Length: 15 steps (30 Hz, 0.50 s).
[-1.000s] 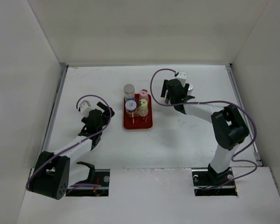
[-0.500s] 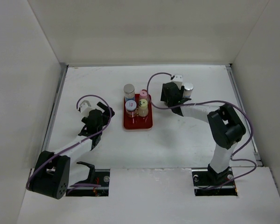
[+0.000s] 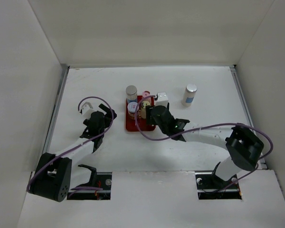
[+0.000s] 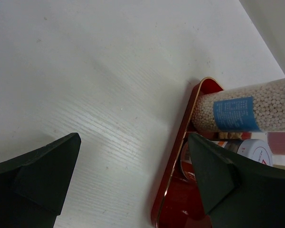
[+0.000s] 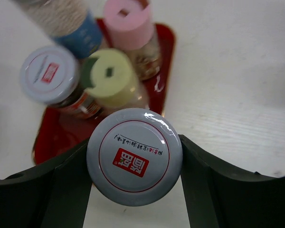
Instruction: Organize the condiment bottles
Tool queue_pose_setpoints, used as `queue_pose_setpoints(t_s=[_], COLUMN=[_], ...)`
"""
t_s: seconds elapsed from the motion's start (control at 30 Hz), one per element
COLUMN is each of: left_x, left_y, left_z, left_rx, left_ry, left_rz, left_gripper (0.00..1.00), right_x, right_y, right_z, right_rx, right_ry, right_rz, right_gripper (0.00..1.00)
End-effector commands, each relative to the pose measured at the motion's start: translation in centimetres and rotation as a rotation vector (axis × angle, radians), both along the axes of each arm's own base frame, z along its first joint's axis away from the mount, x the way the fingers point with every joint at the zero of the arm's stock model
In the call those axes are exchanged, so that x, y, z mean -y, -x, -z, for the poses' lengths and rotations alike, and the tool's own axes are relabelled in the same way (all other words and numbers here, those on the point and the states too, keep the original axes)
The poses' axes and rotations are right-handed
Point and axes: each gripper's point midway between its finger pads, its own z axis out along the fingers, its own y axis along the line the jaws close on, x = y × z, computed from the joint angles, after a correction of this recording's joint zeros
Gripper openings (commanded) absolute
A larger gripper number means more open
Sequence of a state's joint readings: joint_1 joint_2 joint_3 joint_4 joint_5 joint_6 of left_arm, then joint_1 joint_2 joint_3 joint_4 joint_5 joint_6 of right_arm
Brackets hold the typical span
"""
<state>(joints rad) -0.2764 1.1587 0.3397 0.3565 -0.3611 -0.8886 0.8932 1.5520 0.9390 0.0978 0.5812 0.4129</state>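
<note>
The right gripper (image 5: 134, 149) is clamped on a jar (image 5: 134, 164), one finger on each side of its body. The jar's white lid with a red mark faces the wrist camera squarely, so its long axis is upright. The jar hangs at the near right edge of the red tray (image 5: 52, 135), overlapping the rim; whether its base touches anything cannot be told. Just beyond it, further onto the tray, stand the yellow-lid bottle (image 5: 111, 76) and the white-lid bottle (image 5: 50, 73). Behind those, at the tray's far end, are the pink-lid bottle (image 5: 128, 21) and the blue-label bottle (image 5: 69, 23). From above, the near half of the tray looks bare, so the free spot seems to lie to the left of the gripper and slightly nearer. Setting the jar there likely means a short shift inward and then a straight lowering, keeping clear of the yellow lid, which is very near. The left gripper (image 4: 133, 140) is spread wide and empty, low over the table (image 4: 109, 71) just left of the tray. A lone bottle (image 3: 190, 94) with a silver cap stands upright well to the right of the tray, on the right arm's side, so that arm is the nearer one for it.
</note>
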Motion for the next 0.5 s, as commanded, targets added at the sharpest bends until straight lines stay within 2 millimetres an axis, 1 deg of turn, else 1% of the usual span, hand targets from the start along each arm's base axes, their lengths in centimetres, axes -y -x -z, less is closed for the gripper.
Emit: queue_pose_setpoints(t_s=[0.0, 0.07, 0.2, 0.27, 0.3, 0.4, 0.47], left_x=[0.5, 0.6, 0.4, 0.4, 0.4, 0.4, 0.4], left_y=[-0.6, -0.5, -0.4, -0.4, -0.4, -0.4, -0.4], left_z=[-1.0, -1.4, -1.3, -1.6, -1.6, -1.2, -1.4], left_rx=[0.045, 0.056, 0.054, 0.067, 0.066, 0.05, 0.061], left_ry=[0.026, 0.025, 0.026, 0.026, 0.025, 0.025, 0.027], left_rz=[0.008, 0.006, 0.004, 0.002, 0.001, 0.004, 0.005], left_gripper=[1.0, 1.0, 1.0, 1.0, 1.0, 1.0, 1.0], right_x=[-4.3, -5.2, -6.1, -6.1, -6.1, -6.0, -5.6], right_y=[0.4, 0.2, -0.4, -0.7, -0.7, -0.6, -0.6], right_z=[-3.0, -2.9, -2.3, -1.7, -1.4, -0.1, -0.1], right_rx=[0.062, 0.063, 0.07, 0.073, 0.07, 0.053, 0.062], right_ry=[-0.148, -0.154, -0.154, -0.14, -0.135, -0.108, -0.094], right_rz=[-0.058, -0.068, -0.074, -0.068, -0.064, -0.065, -0.056], right_gripper=[0.52, 0.52, 0.53, 0.57, 0.58, 0.66, 0.68])
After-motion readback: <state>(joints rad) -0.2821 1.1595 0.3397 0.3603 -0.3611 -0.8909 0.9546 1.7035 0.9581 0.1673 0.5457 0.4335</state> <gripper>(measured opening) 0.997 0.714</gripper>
